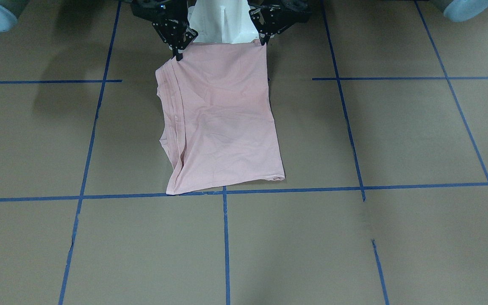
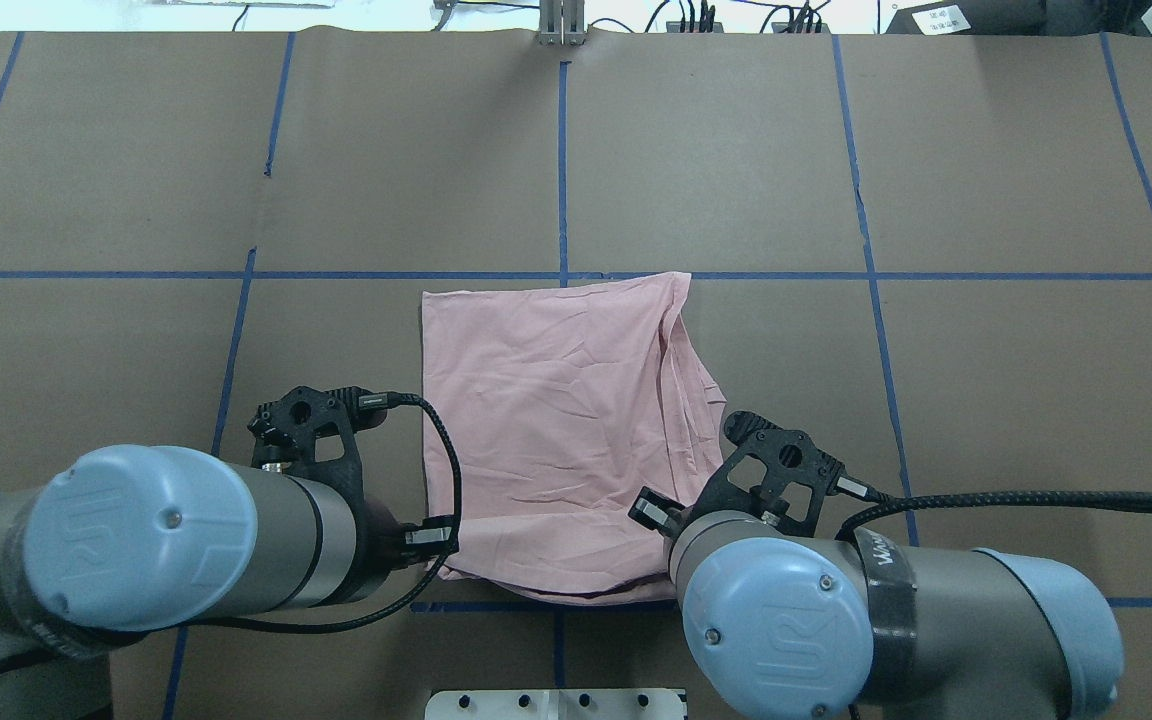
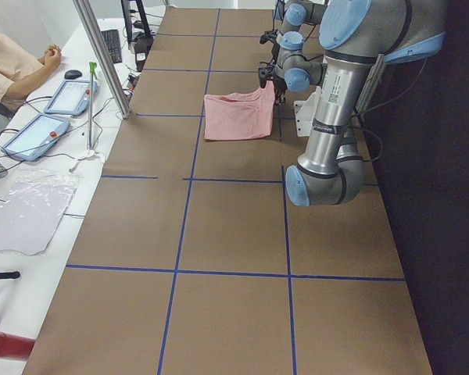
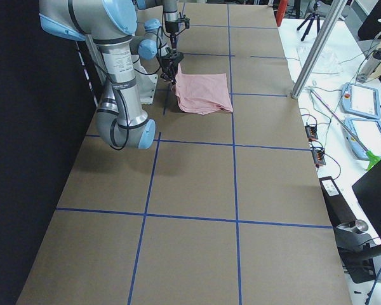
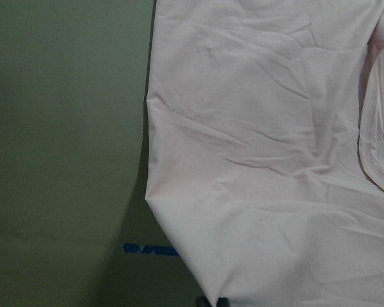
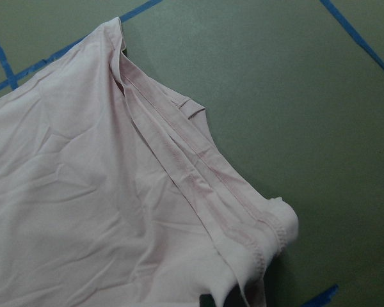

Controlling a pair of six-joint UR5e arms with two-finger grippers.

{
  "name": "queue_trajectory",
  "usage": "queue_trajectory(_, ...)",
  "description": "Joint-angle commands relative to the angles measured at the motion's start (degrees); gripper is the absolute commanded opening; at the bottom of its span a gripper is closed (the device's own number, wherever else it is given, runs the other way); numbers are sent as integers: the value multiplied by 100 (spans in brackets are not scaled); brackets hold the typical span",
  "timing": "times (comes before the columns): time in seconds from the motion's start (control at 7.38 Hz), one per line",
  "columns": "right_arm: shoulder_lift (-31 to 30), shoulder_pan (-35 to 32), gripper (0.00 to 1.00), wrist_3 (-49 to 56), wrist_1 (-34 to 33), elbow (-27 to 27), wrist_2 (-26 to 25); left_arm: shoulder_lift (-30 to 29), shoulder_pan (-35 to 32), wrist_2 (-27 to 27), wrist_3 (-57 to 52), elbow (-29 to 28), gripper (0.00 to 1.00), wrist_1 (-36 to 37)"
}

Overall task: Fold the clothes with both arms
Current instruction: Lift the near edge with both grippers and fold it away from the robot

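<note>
Because the left gripper [image 1: 264, 41] and right gripper [image 1: 179, 56] each pinch a robot-side corner of the pink T-shirt [image 1: 223, 123], that edge sits raised off the bench [image 1: 396, 135], seemingly for folding forward.

A robotics lab: two robot arms [image 2: 166, 540], taped table [image 2: 716, 150], teach pendants [image 3: 66, 98].

Bare tabletop [image 2: 716, 150] lay open beyond the T-shirt [image 2: 556, 400] and wide to either side. Nearer the robot, the left claw [image 1: 263, 42] and right claw [image 1: 179, 56], pinched on the shirt's near corners, crowded the edge, with the white pedestal [image 1: 223, 21] between them.
</note>
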State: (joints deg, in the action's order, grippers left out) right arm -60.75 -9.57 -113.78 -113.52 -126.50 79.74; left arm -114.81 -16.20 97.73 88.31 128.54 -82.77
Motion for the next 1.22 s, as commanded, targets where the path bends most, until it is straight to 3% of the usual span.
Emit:
queue_trajectory(0.0, 89, -386, 0, 250, 661, 693, 7, -146, -330, 9, -322, -555, 0, -309)
queue_trajectory(0.27, 116, -720, 0, 504, 1103, 1082, 24, -226, -620, 9, -473, -890, 0, -599)
queue_trajectory(0.54, 562, -1080, 0, 786, 1201, 1705, 59, -314, -936, 18, -867, -1294, 0, -879)
queue_trajectory(0.68, 660, -1212, 0, 909, 1210, 1908, 77, -349, -1129, 18, -938, -1635, 0, -1194)
queue_trajectory(0.95, 862, -1598, 0, 1259, 2039, 2801, 296, -646, -1568, 27, -1394, -2722, 0, -1984)
queue_trajectory(1.08, 1281, -1948, 51, 1714, 2584, 3877, 505, -796, -1858, 35, -1735, -3433, 0, -2554)
